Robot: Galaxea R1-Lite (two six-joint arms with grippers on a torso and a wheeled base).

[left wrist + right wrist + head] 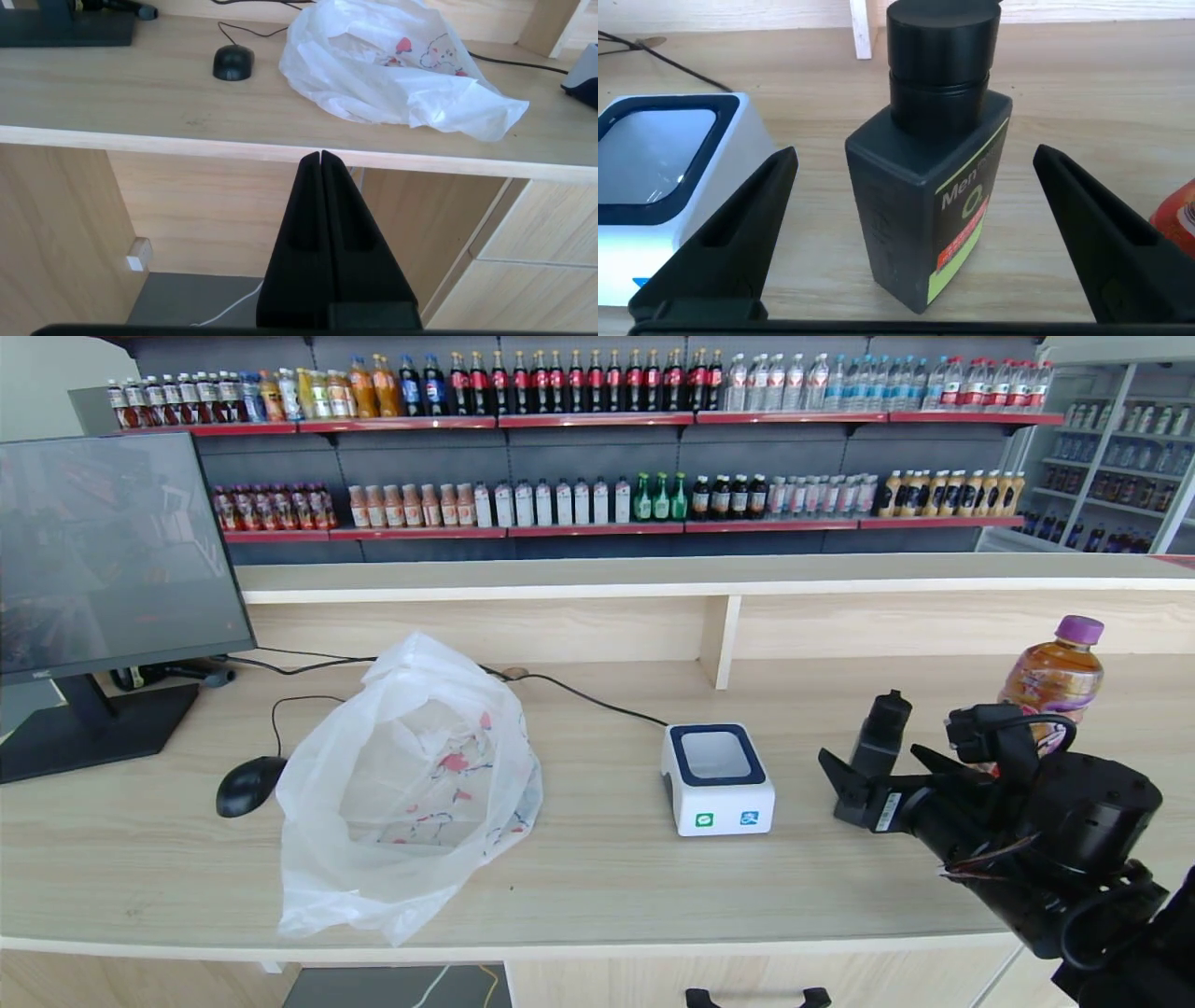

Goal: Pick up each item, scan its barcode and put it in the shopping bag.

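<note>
Black bottle (pixel 929 187), at the head view's right, stood ungrasped between the spread jaws of the right gripper (pixel 915 163); pick-up was apparently in hand, next needing closure and lift; left gripper (pixel 322 166) clenched.

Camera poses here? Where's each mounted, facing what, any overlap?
Head view: on the head, facing forward and down at the counter with bag, scanner, black bottle; right arm shows.
Left wrist view: just above the counter's edge, facing its front and top; shut left end effector in foreground.
Right wrist view: low over the counter, facing the black bottle inside the open right end effector.
Shared: head and left wrist, bag and mouse; head and right wrist, scanner and black bottle.
</note>
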